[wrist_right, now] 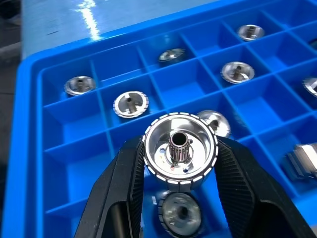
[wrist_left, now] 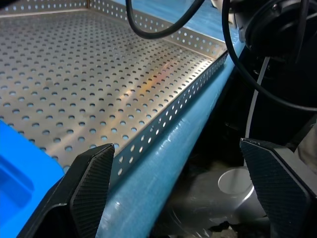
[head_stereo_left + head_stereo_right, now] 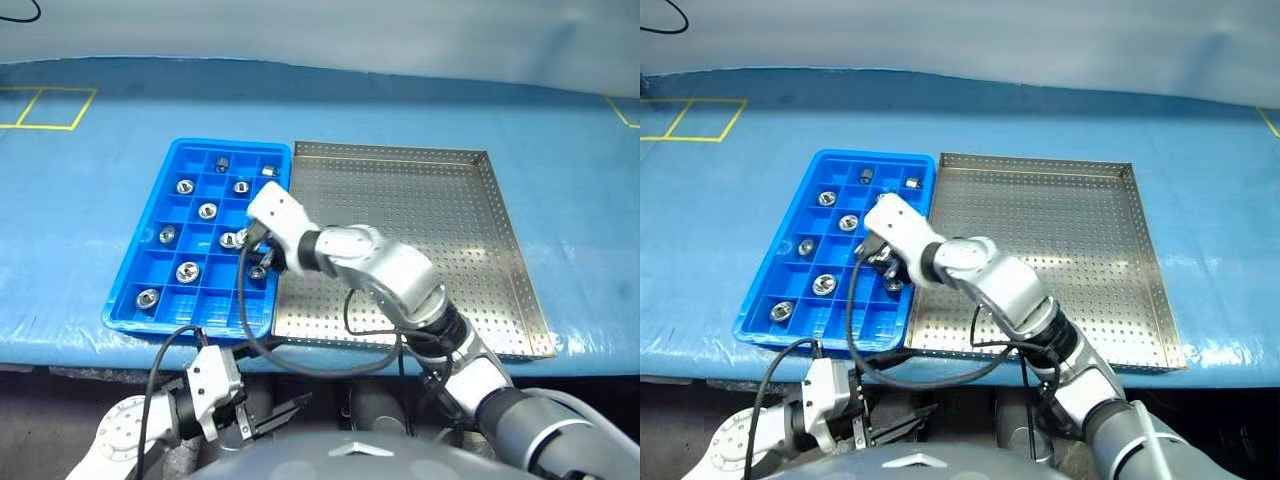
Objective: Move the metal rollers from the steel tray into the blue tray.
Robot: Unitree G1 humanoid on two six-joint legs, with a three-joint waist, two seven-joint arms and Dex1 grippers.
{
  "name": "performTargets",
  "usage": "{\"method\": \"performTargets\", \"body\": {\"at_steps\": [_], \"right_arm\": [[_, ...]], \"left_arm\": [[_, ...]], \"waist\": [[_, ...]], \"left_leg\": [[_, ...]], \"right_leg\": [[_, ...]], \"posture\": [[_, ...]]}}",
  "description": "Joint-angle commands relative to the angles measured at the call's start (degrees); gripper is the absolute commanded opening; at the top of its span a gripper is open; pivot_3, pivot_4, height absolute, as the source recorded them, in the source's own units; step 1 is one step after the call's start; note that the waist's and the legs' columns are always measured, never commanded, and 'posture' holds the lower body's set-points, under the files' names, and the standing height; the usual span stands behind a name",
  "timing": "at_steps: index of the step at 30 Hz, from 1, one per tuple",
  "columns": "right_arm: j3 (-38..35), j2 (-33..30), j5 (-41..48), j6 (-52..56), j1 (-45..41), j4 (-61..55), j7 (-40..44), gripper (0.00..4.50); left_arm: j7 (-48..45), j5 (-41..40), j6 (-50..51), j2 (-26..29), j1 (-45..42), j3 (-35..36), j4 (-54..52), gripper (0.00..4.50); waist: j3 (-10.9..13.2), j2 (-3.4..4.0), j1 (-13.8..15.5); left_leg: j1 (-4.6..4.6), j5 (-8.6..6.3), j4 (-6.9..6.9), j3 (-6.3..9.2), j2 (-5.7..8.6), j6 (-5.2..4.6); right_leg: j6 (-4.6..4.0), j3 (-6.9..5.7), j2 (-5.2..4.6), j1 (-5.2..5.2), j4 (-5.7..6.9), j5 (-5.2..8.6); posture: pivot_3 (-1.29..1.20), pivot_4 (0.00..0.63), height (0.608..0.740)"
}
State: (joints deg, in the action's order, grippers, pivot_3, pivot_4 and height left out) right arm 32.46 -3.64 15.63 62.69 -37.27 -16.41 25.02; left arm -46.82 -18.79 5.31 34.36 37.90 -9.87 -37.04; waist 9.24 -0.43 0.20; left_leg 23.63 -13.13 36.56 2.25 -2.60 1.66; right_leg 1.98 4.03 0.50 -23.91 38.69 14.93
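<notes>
Steel roller pinched above the blue grid, ready to be set down.

The right pincer (image 1: pixel 181 163) clamps one of the metal rollers (image 1: pixel 180 151), bore facing the wrist camera, over the blue tray (image 3: pixel 128 300), which lies at nine o'clock of the bare steel tray (image 3: pixel 400 250). An occupied cell sits directly beneath, so an open cell nearby looks the better target. The left pincer (image 3: pixel 262 418) hangs spread, off the surface's near edge.
</notes>
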Motion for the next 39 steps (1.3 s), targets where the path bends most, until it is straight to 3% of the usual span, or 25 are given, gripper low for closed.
{"method": "performTargets", "body": {"at_steps": [1, 7, 15, 23, 32, 39], "right_arm": [[2.07, 1.39, 0.75, -0.99, -0.88, -0.01, 1.8, 1.72], [5.17, 3.72, 0.67, -2.11, -1.78, 2.72, 3.62, 1.72], [5.8, 4.85, 0.27, -3.71, -1.81, 5.17, 4.78, 1.72], [6.6, 4.8, -0.73, -5.73, -1.35, 8.39, 5.74, 1.72], [1.21, 5.0, -0.51, -6.19, -3.15, 9.78, 6.04, 1.72], [-0.04, 5.4, -1.64, -7.02, -3.63, 11.91, 5.73, 1.72]], "left_arm": [[0.77, 0.83, -2.17, -0.19, 1.62, -1.03, -2.0, 4.5], [2.07, 1.71, -3.56, -0.57, 2.94, -1.59, -1.54, 4.5], [6.37, -2.2, -1.91, -2.78, 0.36, 5.83, -0.39, 4.5], [6.4, -3.52, -1.15, -3.69, 1.32, 7.64, 0.42, 4.5], [3.44, -4.2, -3.85, -3.48, 6.13, 2.78, -5.5, 4.5], [7.33, -10.15, -1.26, -4.32, 4.44, 9.47, -8.65, 4.5]], "waist": [[0.0, 0.0, 0.41], [0.01, 0.01, 0.76], [0.0, 0.0, 1.64], [0.01, 0.0, 2.15], [0.04, -0.06, 2.77], [0.05, -0.07, 3.62]], "left_leg": [[-0.01, 0.0, 0.01, 0.0, -0.02, 0.0], [-0.05, 0.0, 0.05, -0.02, -0.04, 0.0], [-0.04, 0.0, 0.05, 0.0, -0.04, 0.0], [-0.1, 0.01, 0.17, 0.04, -0.09, 0.0], [-0.03, -0.01, 0.15, -0.02, -0.06, 0.03], [-0.02, -0.02, 0.09, 0.05, -0.08, 0.04]], "right_leg": [[-0.02, -0.02, 0.0, 0.0, 0.0, 0.02], [-0.04, -0.02, 0.01, 0.0, 0.04, 0.03], [-0.04, -0.06, 0.01, 0.0, 0.05, 0.03], [-0.06, -0.09, 0.07, 0.04, 0.17, 0.03], [-0.06, -0.08, 0.02, 0.01, 0.1, 0.04], [-0.11, -0.12, 0.06, -0.04, 0.1, 0.07]], "posture": [[0.22, 0.15, 0.74], [0.23, 0.15, 0.74], [0.28, 0.15, 0.74], [0.32, 0.15, 0.74], [0.33, 0.15, 0.74], [0.32, 0.15, 0.74]]}}
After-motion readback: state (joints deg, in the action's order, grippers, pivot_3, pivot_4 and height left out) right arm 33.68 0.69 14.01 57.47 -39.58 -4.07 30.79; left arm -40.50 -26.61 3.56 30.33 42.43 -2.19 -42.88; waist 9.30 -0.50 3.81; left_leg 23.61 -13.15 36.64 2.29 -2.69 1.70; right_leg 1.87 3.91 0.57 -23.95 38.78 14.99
